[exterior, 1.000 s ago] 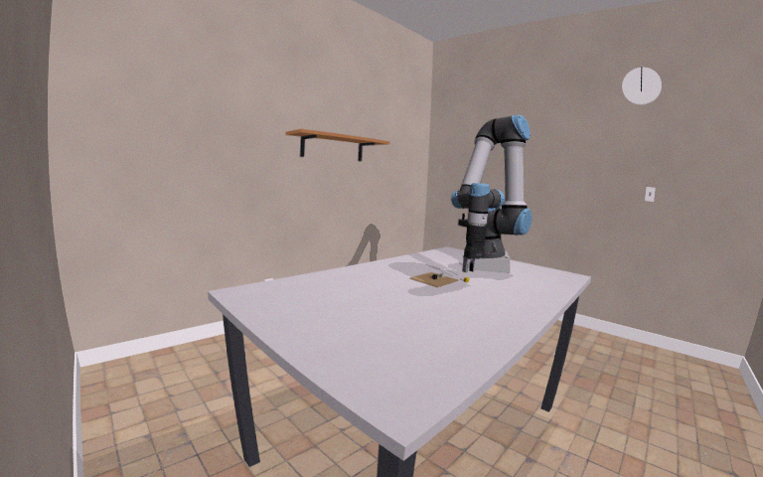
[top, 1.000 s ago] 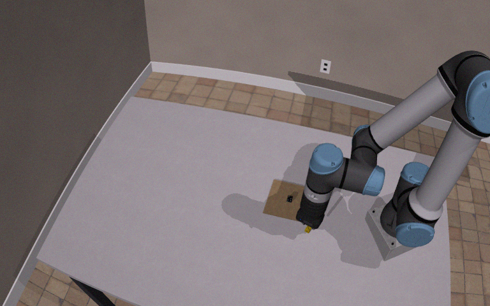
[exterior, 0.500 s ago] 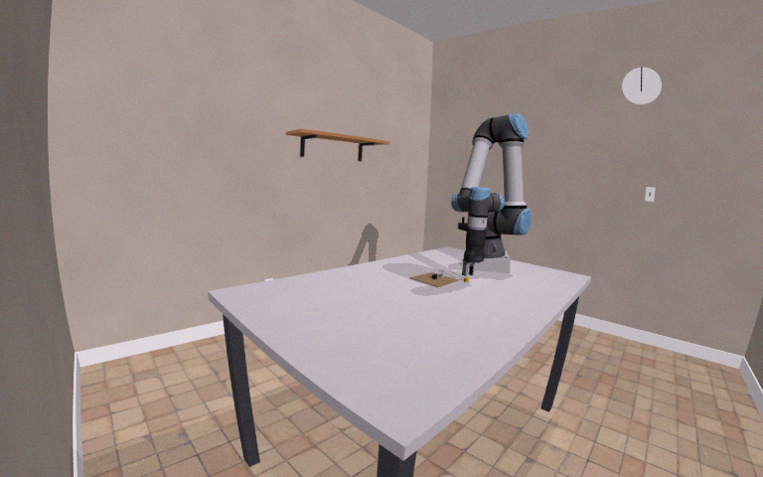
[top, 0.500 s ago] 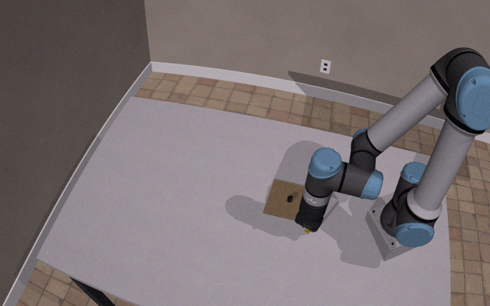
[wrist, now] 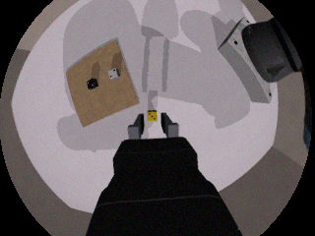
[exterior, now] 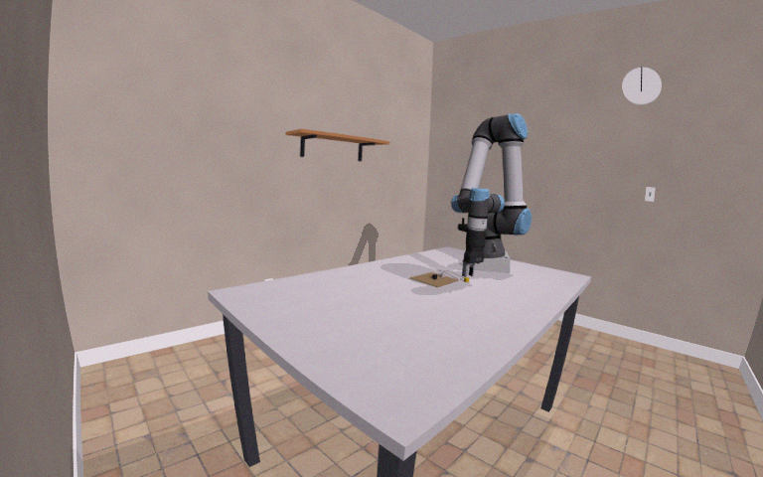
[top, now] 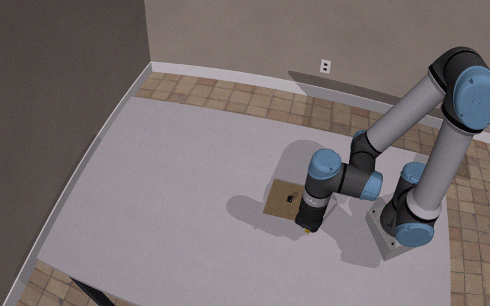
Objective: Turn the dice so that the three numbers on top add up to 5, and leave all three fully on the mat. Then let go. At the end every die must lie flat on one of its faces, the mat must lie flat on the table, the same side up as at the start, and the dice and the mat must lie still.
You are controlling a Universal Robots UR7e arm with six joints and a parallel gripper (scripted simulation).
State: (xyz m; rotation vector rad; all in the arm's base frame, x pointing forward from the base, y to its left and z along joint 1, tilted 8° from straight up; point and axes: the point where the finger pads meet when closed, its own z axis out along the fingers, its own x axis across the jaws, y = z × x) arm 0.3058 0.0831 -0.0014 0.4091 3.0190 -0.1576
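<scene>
A brown mat lies flat on the grey table. A black die sits on it, and the wrist view shows the black die beside a white die on the mat. The white die is hidden by the arm in the top view. A yellow die lies on the bare table just off the mat's near right corner. My gripper points straight down, low over the table. Its open fingers straddle the yellow die without gripping it. It also shows in the exterior view. The dice's top numbers are too small to read.
The robot's grey base block stands on the table to the right of the mat, also in the wrist view. The arm's wrist joints hang over the mat's right side.
</scene>
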